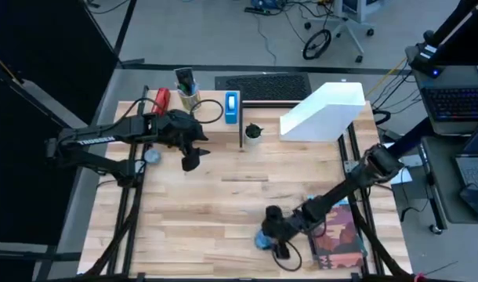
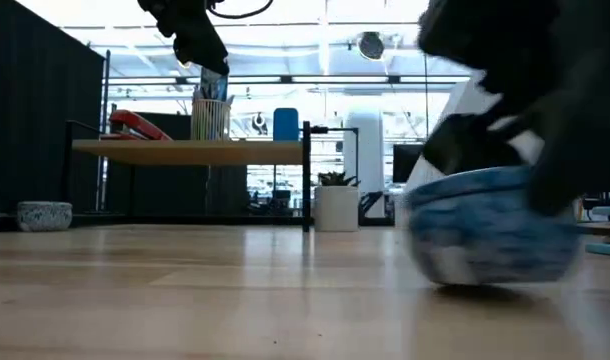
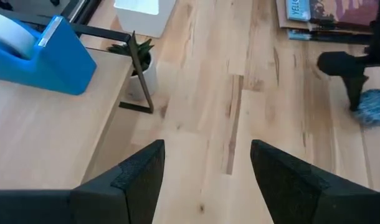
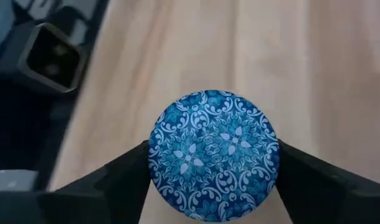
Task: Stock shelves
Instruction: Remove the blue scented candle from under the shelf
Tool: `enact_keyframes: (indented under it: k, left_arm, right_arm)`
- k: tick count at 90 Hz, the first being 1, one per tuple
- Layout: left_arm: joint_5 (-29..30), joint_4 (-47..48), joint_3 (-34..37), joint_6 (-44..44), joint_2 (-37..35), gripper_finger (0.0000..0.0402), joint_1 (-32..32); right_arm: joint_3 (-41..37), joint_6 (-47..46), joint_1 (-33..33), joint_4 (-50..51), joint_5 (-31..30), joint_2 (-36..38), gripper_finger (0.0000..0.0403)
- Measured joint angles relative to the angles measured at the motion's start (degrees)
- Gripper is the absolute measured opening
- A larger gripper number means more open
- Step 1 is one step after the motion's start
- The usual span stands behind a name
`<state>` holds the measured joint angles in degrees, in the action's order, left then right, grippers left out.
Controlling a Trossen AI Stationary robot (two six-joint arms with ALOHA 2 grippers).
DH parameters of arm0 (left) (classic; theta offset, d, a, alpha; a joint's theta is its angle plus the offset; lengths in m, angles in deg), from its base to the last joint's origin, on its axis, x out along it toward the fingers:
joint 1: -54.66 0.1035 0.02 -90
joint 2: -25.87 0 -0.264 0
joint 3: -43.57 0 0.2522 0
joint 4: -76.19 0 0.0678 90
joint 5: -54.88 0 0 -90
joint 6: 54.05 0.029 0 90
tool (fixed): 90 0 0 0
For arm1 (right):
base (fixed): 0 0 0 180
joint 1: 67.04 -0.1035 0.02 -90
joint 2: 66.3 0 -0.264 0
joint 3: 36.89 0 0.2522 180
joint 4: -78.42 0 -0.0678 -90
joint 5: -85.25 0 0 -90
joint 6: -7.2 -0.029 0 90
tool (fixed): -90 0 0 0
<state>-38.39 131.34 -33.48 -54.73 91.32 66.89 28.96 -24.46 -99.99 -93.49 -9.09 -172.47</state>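
The right tool (image 4: 212,186) stood at the lower centre of the high view, near the desk's (image 1: 223,204) front edge, its two fingers (image 4: 115,180) clamped on either side of a blue patterned tin (image 4: 213,154). In the low view the tin (image 2: 490,230) sat at the right of the frame, low on or just above the desk; which, the blur hid. The step in hand appeared to be the pick-up of that tin for stocking. The next move would likely call for a lift and a long carry toward the upper part of the high view, clearing the books (image 1: 337,235) lying just beside the tin at the lower right.

The low wooden shelf (image 1: 200,117) lay in the upper left of the high view, its long axis running left to right across the frame, with a red stapler (image 1: 161,98), a pen cup (image 1: 188,94) and a blue tape dispenser (image 1: 233,107) already on it. A small potted plant (image 1: 253,133) stood just beside its right end. The white file holder (image 1: 325,113) lay at the upper right, its long axis slanting from lower left to upper right.

The left tool (image 3: 205,180) hovered over the shelf's near edge at the centre left of the high view, fingers apart and holding nothing. A second small tin (image 1: 153,157) rested on the desk below that arm.
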Motion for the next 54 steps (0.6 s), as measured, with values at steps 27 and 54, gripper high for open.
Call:
enact_keyframes:
  k: [27, 54]
  left_arm:
    - [0.0, 0.0, 0.0, -0.1, 0.0, 0.0223, 0.0]
    - [0.0, 0.0, 0.0, -0.1, 0.0, 0.0223, 0.0]
  right_arm:
    - [-0.5, -2.6, 0.3, 2.1, 0.6, 3.5, 0.0289]
    - [-0.3, -0.4, 0.3, 3.2, 0.2, 3.7, 0.029]
